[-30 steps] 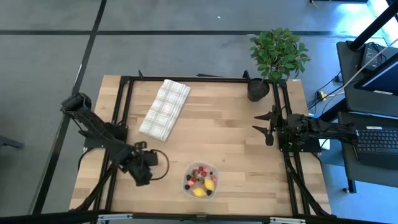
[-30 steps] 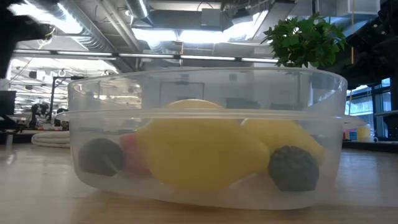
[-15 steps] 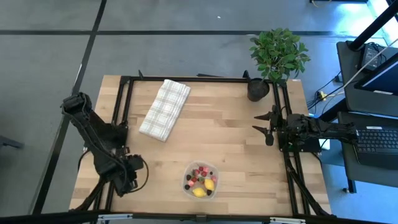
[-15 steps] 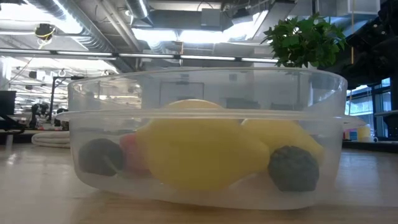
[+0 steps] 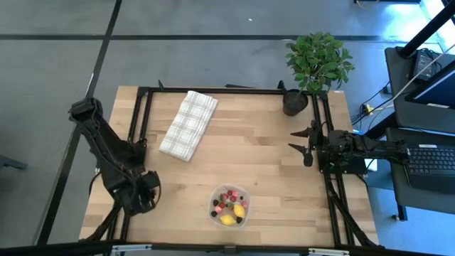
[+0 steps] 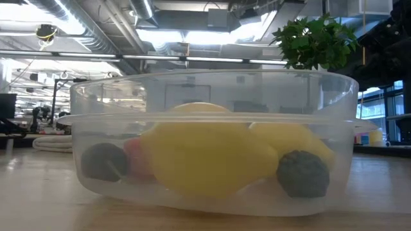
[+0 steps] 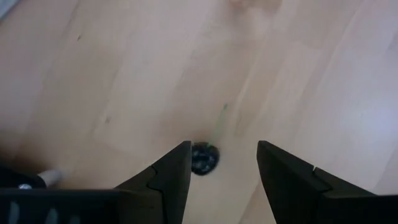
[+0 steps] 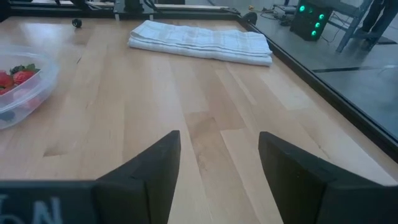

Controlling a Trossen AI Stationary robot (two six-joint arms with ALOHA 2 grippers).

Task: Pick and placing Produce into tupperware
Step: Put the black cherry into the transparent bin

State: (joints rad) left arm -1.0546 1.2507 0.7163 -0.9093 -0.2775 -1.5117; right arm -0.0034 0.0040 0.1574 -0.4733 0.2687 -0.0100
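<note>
Count on my tabletop (image 5: 256, 149): one tub, one cloth, one plant, two arms.

I see one clear tub (image 5: 229, 205) holding two yellow lemon-like pieces (image 6: 205, 157) and a cluster of red, pink and dark berries (image 5: 226, 198) too small for me to count exactly. One dark berry (image 7: 204, 158) lies loose on the wood. One folded checked cloth (image 5: 188, 124), one potted plant (image 5: 318, 60), one left end effector (image 7: 221, 167) and one right end effector (image 8: 217, 171).

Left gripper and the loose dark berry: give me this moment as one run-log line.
left gripper: open, above dark berry on table | right gripper: open, idle at right edge | container: holds fruit
</note>
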